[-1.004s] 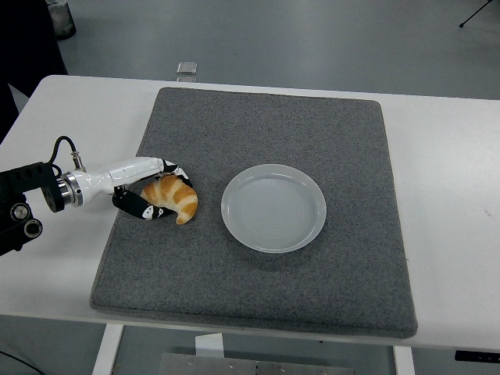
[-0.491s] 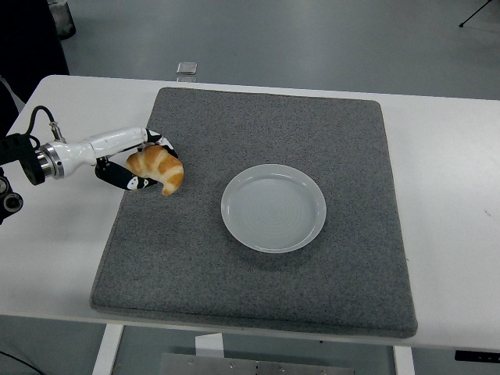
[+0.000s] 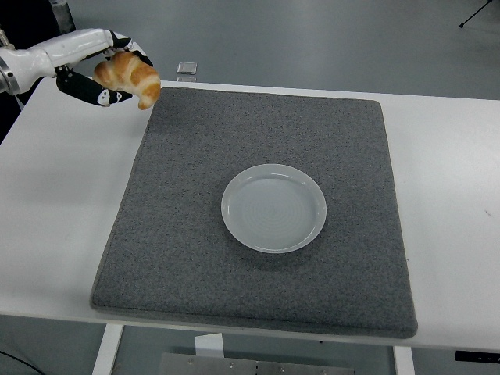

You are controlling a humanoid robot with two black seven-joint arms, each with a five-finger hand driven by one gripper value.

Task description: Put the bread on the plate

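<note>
At the upper left of the head view, I am seeing the left hand [image 3: 94, 70] holding the croissant [image 3: 129, 76] in the air, above the table's far left corner and just outside the mat's corner. White-and-black fingers [image 3: 100, 96] are curling under and around the pastry, gripping it. The croissant is golden brown, crescent-shaped, with ridged, glossy-looking crust, its tip pointing down to the right. I am reading no labels or print anywhere. The plate [image 3: 273, 208] is sitting near the middle of the grey mat [image 3: 187, 258], well apart from the croissant; it is round, smooth, pale grey-white with a shallow raised rim, and nothing is lying in it. The mat is rectangular with a coarse, felt-like texture, covering most of the white table [image 3: 55, 219]. A small clear squarish object [image 3: 186, 69] is lying beyond the mat's far edge; I cannot tell what it is.
</note>
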